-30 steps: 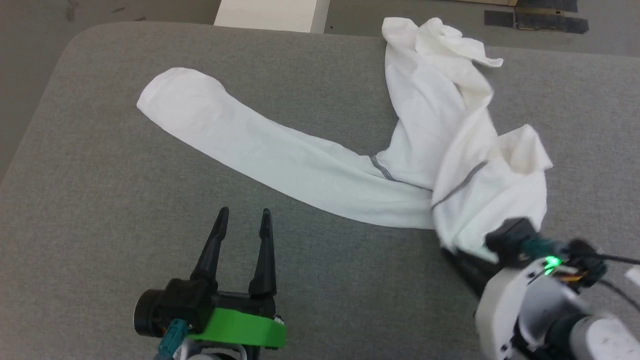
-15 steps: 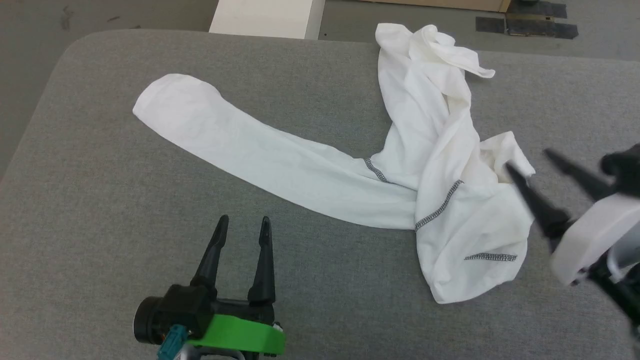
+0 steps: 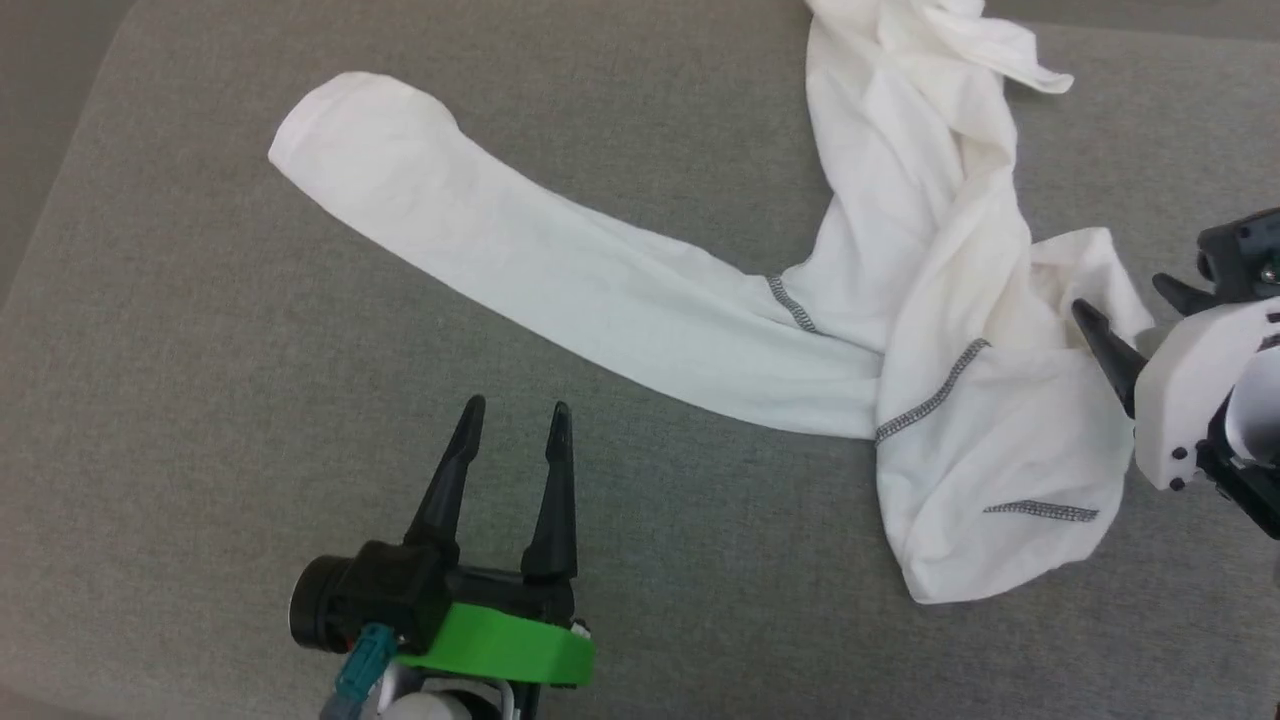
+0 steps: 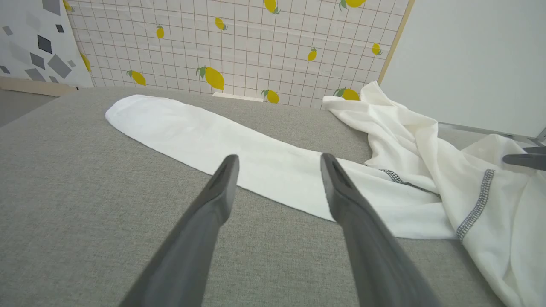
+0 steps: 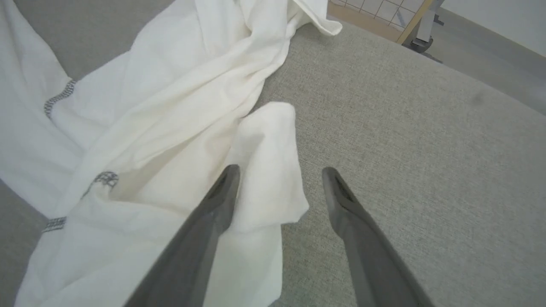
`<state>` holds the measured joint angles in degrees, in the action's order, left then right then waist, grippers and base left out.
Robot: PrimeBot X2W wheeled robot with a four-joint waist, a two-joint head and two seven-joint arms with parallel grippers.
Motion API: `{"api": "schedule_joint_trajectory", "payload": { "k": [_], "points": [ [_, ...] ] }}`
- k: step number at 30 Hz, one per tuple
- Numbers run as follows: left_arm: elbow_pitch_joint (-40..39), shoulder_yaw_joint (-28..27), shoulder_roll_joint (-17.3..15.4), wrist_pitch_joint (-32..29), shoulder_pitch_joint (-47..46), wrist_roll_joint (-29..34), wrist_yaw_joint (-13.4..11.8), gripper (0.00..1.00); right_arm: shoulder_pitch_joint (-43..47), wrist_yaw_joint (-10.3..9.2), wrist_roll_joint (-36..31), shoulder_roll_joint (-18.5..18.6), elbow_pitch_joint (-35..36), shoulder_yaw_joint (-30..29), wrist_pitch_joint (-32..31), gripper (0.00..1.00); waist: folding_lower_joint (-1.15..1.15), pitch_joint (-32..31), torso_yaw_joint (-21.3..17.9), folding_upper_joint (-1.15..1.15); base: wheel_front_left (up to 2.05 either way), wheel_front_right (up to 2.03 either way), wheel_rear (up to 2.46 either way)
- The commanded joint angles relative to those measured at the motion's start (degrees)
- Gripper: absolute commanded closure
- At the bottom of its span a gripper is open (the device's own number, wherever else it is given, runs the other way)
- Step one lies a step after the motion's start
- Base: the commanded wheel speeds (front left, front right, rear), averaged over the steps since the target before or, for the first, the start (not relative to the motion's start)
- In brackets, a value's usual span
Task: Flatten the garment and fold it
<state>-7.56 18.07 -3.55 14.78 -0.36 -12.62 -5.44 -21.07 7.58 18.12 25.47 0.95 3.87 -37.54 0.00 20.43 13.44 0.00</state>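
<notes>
Since a second ago the bunched lower end has been let go by the right hand [image 3: 1118, 294], which has been pulled back toward the right edge. Its fingers are now spread wide with nothing held. The head camera has been tilted too, so the whole-picture shift shouldn't be read as cloth sliding.

Most of the head view is taken up by the grey fabric-covered desk [image 3: 200, 400]. The garment [image 3: 600, 290] is sprawled across its right half. One long tube of cloth, probably a sleeve [image 3: 450, 210], is laid out flat toward the left, and the rest is twisted and heaped up on the right, from the far edge down toward the near side.

The left hand [image 3: 517, 405] is parked open over bare desk, just short of that sleeve, and nothing is touched by it.

Handling-wise, thin limp cotton is to be expected: light, soft and easily dragged, with no shape held once it's released. A pinch is probably best taken at an edge or seam. The dark zigzag stitching [image 3: 930, 395] marks firmer spots. In the right wrist view the loose flap [image 5: 268, 170] is framed between the right fingers, so it's the nearest bit to grab.
</notes>
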Motion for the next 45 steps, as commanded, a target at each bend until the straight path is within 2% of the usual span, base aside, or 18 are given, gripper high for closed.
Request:
{"api": "schedule_joint_trajectory", "payload": {
  "k": [1, 7, 11, 17, 23, 26, 28, 32, 33, 34, 35, 40, 45],
  "points": [
    [0.2, 0.2, 0.2, 0.2, -1.1, -0.1, -0.3, 0.00, -1.3, -0.09, -0.2, -0.1, -1.4, 0.1, -0.3, 1.00, 0.00, 2.2, 1.8, 0.00, 0.00, 0.00, 0.00],
    [0.3, -0.1, 0.4, 0.2, -1.4, 0.3, -0.9, 0.00, -4.1, -0.09, 0.2, -0.9, -2.5, -0.7, 3.0, 1.00, 0.00, 1.8, 1.1, 0.00, 0.00, 0.00, 0.00],
    [0.6, -1.1, 0.2, 0.2, -0.9, 0.6, -1.0, 0.00, -5.8, -0.09, 0.6, 0.0, -1.3, -4.2, 4.7, 1.00, 0.00, -0.3, -1.0, 0.00, 0.00, 0.00, 0.00],
    [0.7, -2.2, -0.6, 0.2, 0.0, 0.5, -0.8, 0.00, -4.7, -0.09, 0.8, 1.1, 1.4, -16.1, 3.5, 1.00, 0.00, -2.5, -4.0, 0.00, 0.00, 0.00, 0.00],
    [0.3, -2.2, -1.0, 0.2, 0.2, 0.6, -0.7, 0.00, 4.1, -0.09, -2.9, 1.3, 4.4, -32.2, 2.0, 1.00, 0.00, -1.2, -5.1, 0.00, 0.00, 0.00, 0.00],
    [0.1, -2.1, -1.4, 0.0, -0.2, 0.8, -0.7, 0.00, 8.4, -0.09, -5.4, 1.7, 1.8, -38.4, 4.3, 1.00, 0.00, 0.0, -5.2, 0.00, 0.00, 0.00, 0.00],
    [-0.1, -2.0, -1.6, -0.2, -0.5, 1.0, -0.7, 0.00, 10.3, -0.09, -7.3, 2.4, -1.0, -40.5, 6.9, 1.00, 0.00, 0.7, -5.2, 0.00, 0.00, 0.00, 0.00],
    [-0.7, -1.9, -2.1, -1.0, -1.1, 1.4, -0.8, 0.00, 9.8, -0.09, -9.2, 2.0, -7.8, -41.4, 12.4, 1.00, 0.00, 1.5, -5.3, 0.00, 0.00, 0.00, 0.00],
    [-0.9, -1.8, -2.3, -1.2, -1.2, 1.5, -0.8, 0.00, 9.0, -0.09, -9.6, 1.6, -9.7, -41.2, 13.8, 0.54, 0.00, 1.7, -5.3, 0.00, 0.00, 0.00, 0.00],
    [-1.0, -1.8, -2.4, -1.3, -1.4, 1.6, -0.8, 0.00, 8.3, -0.09, -10.0, 1.4, -11.0, -40.9, 14.9, 0.15, 0.00, 1.7, -5.3, 0.00, 0.00, 0.00, 0.00],
    [-1.1, -1.7, -2.5, -1.5, -1.5, 1.6, -0.9, 0.00, 7.6, -0.09, -10.5, 1.2, -12.4, -40.5, 15.9, 0.00, 0.00, 1.8, -5.3, 0.00, 0.00, 0.00, 0.00],
    [-1.8, -1.2, -2.8, -1.9, -1.9, 2.0, -1.0, 0.00, 2.8, -0.09, -11.0, 1.0, -15.8, -36.6, 22.6, 0.00, 0.00, 1.1, -5.6, 0.00, 0.00, 0.00, 0.00],
    [-2.5, -1.3, -3.0, -1.7, -1.5, 1.8, -1.2, 0.00, 0.4, -0.09, -8.0, -0.8, -11.1, -31.5, 28.7, 0.00, 0.00, -1.0, -6.4, 0.00, 0.00, 0.00, 0.00]
  ]
}}
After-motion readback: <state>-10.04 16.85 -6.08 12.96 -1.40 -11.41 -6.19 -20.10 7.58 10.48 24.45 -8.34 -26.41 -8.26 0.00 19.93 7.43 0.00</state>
